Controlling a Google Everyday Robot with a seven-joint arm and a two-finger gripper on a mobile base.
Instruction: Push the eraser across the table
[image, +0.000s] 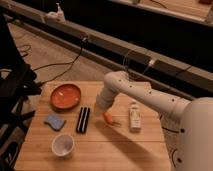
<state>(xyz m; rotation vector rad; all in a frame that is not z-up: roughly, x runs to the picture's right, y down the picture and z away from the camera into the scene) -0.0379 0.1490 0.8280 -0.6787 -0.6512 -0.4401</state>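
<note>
The eraser (83, 120), a long black bar with two pale lines along its length, lies on the wooden table (100, 155), left of centre and running front to back. My gripper (101, 109) hangs at the end of the white arm, low over the table. It is just right of the eraser's far end and just left of an orange pen-like tool (108, 118). A narrow gap shows between the gripper and the eraser.
An orange plate (65, 96) sits at the back left. A blue sponge pad (54, 121) lies left of the eraser and a white cup (63, 145) at the front left. A white bottle (134, 116) lies to the right. Cables run along the floor behind.
</note>
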